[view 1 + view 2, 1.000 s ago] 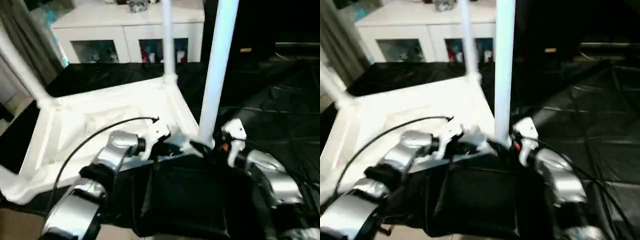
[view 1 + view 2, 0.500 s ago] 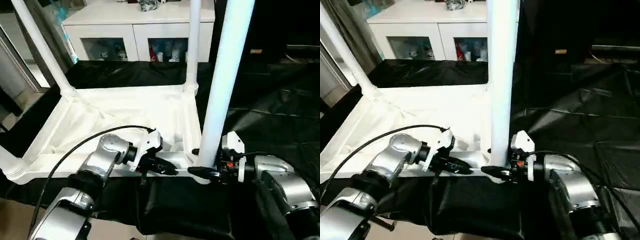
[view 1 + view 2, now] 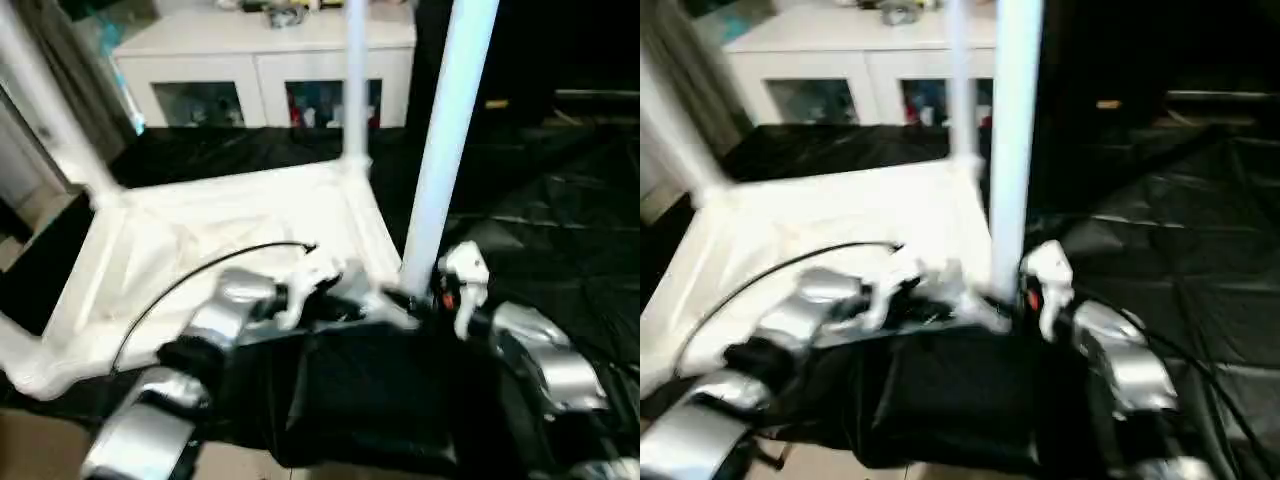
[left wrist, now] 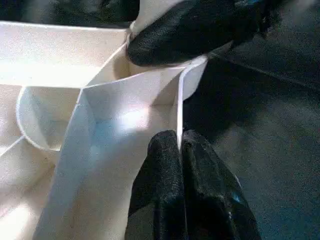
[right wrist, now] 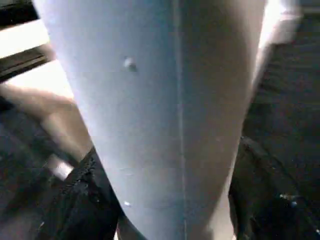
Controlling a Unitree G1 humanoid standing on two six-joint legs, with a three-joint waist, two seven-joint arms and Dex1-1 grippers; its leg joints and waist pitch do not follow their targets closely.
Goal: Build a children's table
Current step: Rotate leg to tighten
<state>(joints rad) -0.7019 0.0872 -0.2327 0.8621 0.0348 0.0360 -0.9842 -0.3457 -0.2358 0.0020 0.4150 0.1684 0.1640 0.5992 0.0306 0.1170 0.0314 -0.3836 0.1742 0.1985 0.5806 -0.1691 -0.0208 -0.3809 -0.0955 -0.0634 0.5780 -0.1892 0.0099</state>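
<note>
The children's table [image 3: 150, 250] lies upside down on the black cloth, ribbed underside up, with white legs standing in its corner sockets. The near right leg [image 3: 445, 150] rises straight up from its socket. My right gripper [image 3: 408, 298] is at the base of that leg, one black finger [image 5: 82, 200] on each side and pressed against the tube. My left gripper [image 3: 350, 308] is beside it at the near rim. In the left wrist view the left gripper [image 4: 179, 142] is shut on the thin white rim wall.
A far right leg [image 3: 353, 80] and a left leg [image 3: 40, 110] also stand upright. A white glass-door cabinet [image 3: 260, 70] is behind the table. Black cloth [image 3: 560, 220] covers the surface to the right. The floor shows at the lower left.
The head camera has swung, so the whole picture shifted. My right gripper's fingers have narrowed onto the near right leg. The left gripper keeps its pinch on the rim.
</note>
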